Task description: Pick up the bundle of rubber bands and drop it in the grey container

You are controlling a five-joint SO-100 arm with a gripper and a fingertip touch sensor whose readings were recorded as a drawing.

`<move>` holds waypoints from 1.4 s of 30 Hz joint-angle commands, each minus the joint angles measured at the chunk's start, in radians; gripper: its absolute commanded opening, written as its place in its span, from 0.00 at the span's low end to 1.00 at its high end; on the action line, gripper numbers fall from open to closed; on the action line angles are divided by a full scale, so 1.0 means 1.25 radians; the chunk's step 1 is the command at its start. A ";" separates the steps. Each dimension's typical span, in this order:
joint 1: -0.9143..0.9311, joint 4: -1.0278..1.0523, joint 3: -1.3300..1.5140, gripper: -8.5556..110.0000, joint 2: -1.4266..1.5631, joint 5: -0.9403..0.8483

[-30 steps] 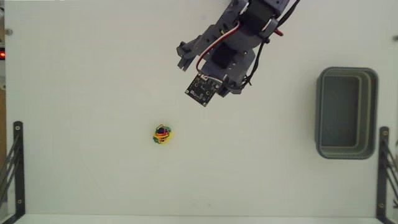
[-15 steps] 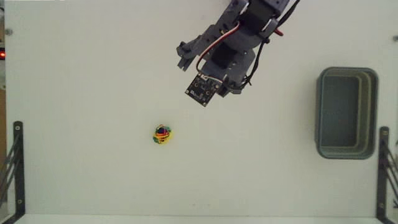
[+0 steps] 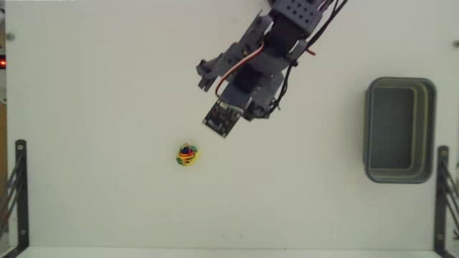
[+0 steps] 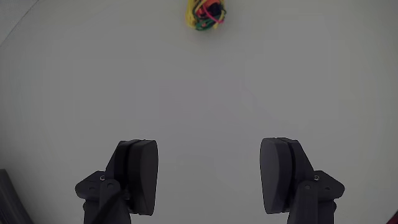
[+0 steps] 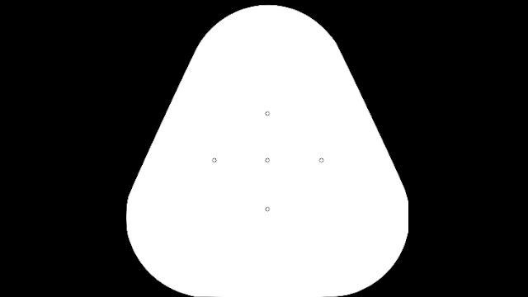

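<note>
Lying alone on the white table (image 3: 100,86), the bundle of rubber bands (image 3: 187,155) sits below-left of the gripper (image 4: 209,163) in the fixed view. Jaws spread wide, empty. The grey container (image 3: 399,130) stands far right.

Arm reaching in from the top of the fixed view
The gripper (image 4: 209,180) hangs empty, jaws spread wide, angled down toward lower left.
</note>
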 commanded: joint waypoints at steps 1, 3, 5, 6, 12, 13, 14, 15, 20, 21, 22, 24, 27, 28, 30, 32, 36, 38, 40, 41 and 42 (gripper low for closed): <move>0.006 -0.041 -0.053 1.00 -0.026 0.004; 0.006 -0.058 -0.065 1.00 -0.056 0.004; 0.006 -0.075 -0.078 1.00 -0.085 0.004; 0.006 -0.084 -0.086 1.00 -0.103 0.004; 0.006 -0.128 -0.137 1.00 -0.198 0.004; 0.006 -0.135 -0.148 1.00 -0.215 0.004; 0.006 -0.140 -0.155 1.00 -0.227 0.004; 0.006 -0.146 -0.166 1.00 -0.245 0.004; 0.006 -0.169 -0.219 1.00 -0.320 0.004; 0.006 -0.173 -0.232 1.00 -0.338 0.004; 0.006 -0.176 -0.241 1.00 -0.349 0.004; 0.006 -0.183 -0.269 1.00 -0.384 0.004; 0.006 -0.190 -0.308 1.00 -0.430 0.004; 0.006 -0.191 -0.318 1.00 -0.442 0.004; 0.006 -0.194 -0.350 1.00 -0.476 0.004; 0.006 -0.195 -0.377 1.00 -0.505 0.004; 0.006 -0.194 -0.442 1.00 -0.568 0.004; 0.006 -0.192 -0.471 1.00 -0.595 0.004; 0.006 -0.189 -0.501 1.00 -0.623 0.004; 0.006 -0.187 -0.520 1.00 -0.639 0.004; 0.006 -0.184 -0.540 1.00 -0.656 0.004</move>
